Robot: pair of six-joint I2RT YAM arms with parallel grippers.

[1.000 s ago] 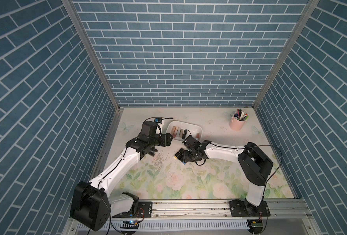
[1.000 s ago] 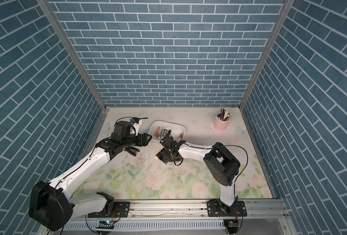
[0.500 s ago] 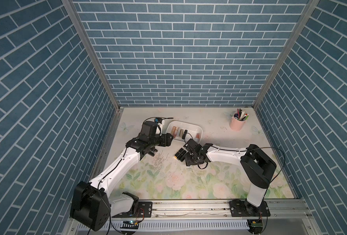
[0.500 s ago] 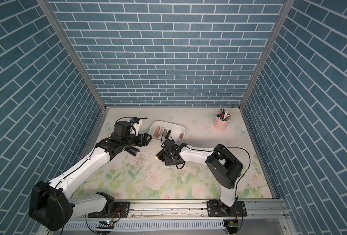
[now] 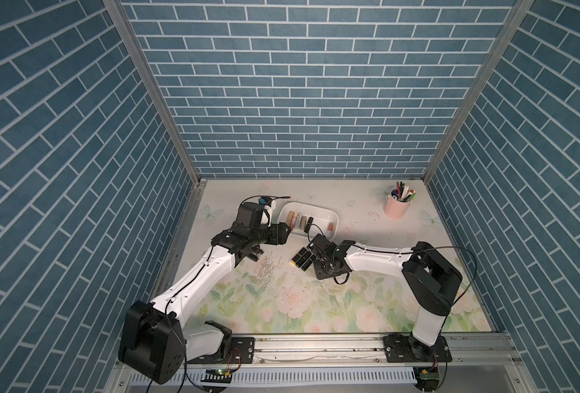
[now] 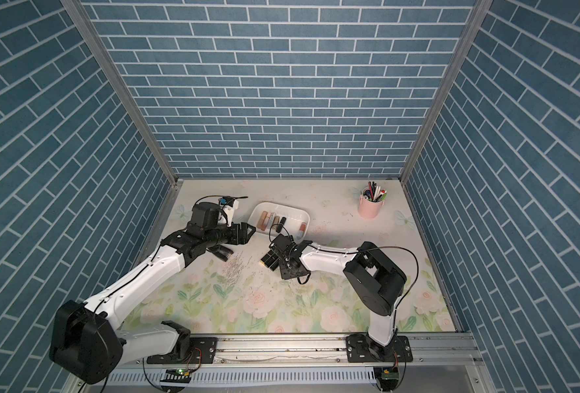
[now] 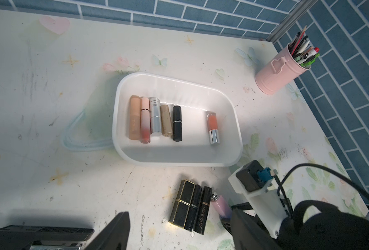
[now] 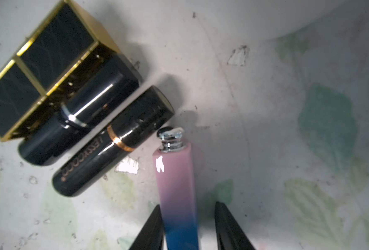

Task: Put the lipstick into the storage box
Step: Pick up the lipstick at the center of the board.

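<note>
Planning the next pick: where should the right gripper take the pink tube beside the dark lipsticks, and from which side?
Grip the pink tube across its width at its blue end, from above. It lies flat, silver cap close to a dark lipstick; the blue end has bare table either side, where the right gripper straddles it.

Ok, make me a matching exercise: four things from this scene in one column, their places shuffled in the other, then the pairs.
Things
1. pink-blue tube
2. gold-edged lipstick
3. orange lipstick
4. pen cup

Places
A. in the box, apart from the row of five
B. far corner of the table
C. between the fingers of the right gripper
D. on the table, outer end of the dark trio

Pairs: 1-C; 2-D; 3-A; 4-B
</note>
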